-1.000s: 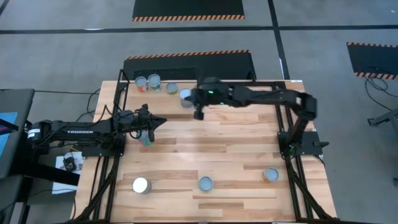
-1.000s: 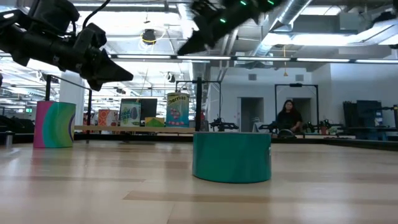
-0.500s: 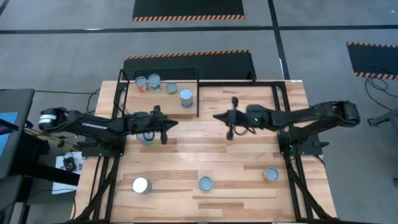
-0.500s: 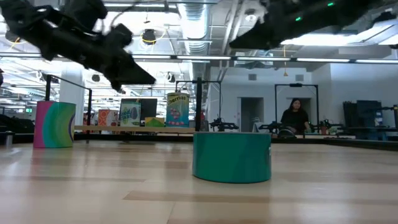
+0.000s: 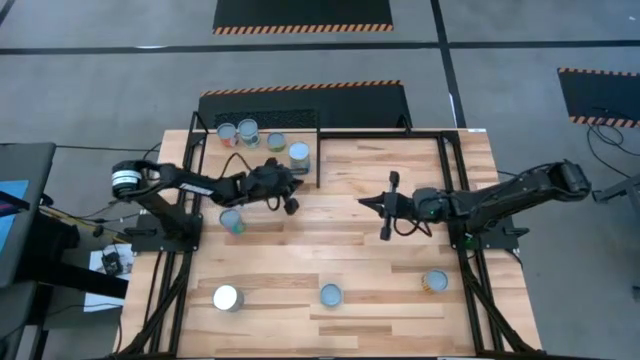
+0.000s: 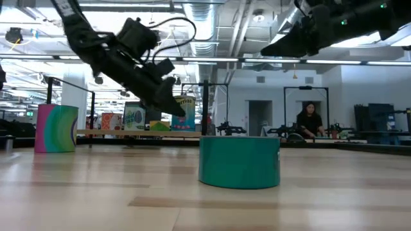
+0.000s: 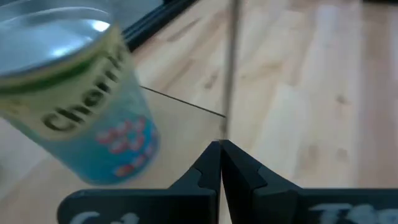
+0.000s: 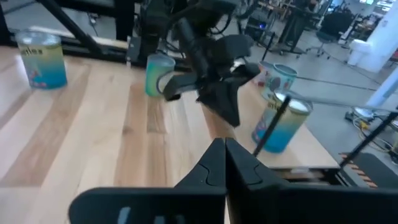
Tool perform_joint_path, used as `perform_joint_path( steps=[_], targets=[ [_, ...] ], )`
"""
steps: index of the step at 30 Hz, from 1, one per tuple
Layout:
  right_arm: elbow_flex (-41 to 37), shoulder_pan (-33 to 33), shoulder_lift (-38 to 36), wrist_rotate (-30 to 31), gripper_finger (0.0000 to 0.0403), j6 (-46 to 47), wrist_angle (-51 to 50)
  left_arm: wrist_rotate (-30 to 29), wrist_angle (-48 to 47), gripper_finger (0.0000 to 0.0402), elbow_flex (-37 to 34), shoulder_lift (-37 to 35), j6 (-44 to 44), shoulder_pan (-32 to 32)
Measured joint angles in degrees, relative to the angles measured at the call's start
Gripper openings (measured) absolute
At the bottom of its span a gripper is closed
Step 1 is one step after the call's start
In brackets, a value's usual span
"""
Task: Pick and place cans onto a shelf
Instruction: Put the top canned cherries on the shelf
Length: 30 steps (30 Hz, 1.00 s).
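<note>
Four cans (image 5: 257, 135) are shelved at eleven o'clock; both jaws are closed empty, so another desk (image 5: 350, 250) can (image 5: 232, 220) must be fetched, with opened jaws

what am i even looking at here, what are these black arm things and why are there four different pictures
These are two robot arms at a plank table, each ending in a two-finger gripper. The four pictures show one moment from four cameras.

One camera looks straight down: the left gripper is over the table beside the shelf, a small raised wooden platform with a black frame, where four cans stand. The right gripper hangs over the middle of the table. Both are shut and hold nothing.

Another camera sits at table height, close behind a teal can, with a person far off in the room.

The other two cameras ride on the arms' wrists. The left one sees a pale-blue can close by.

Four more cans stand loose on the table, three of them near the front edge.
</note>
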Motion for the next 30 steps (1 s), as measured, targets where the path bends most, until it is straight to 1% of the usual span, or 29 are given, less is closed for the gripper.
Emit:
perform_joint_path(
  steps=[6,11,22,30],
  targets=[
    [-0.02,1.08,0.47,0.7,0.001,0.16,0.04,1.42,-0.07,0.0002,1.93,1.67,1.17,5.43],
    [-0.02,1.0,0.49,0.72,0.0009,0.25,0.29,5.15,0.09,0.0002,3.29,1.69,1.79,8.3],
    [-0.02,0.98,0.49,0.7,0.001,0.88,0.32,5.26,0.13,0.0002,3.84,1.69,2.7,11.53],
    [-0.02,1.0,0.51,0.7,0.001,0.88,0.29,5.24,2.07,0.0002,3.84,1.69,2.72,13.27]
  ],
)
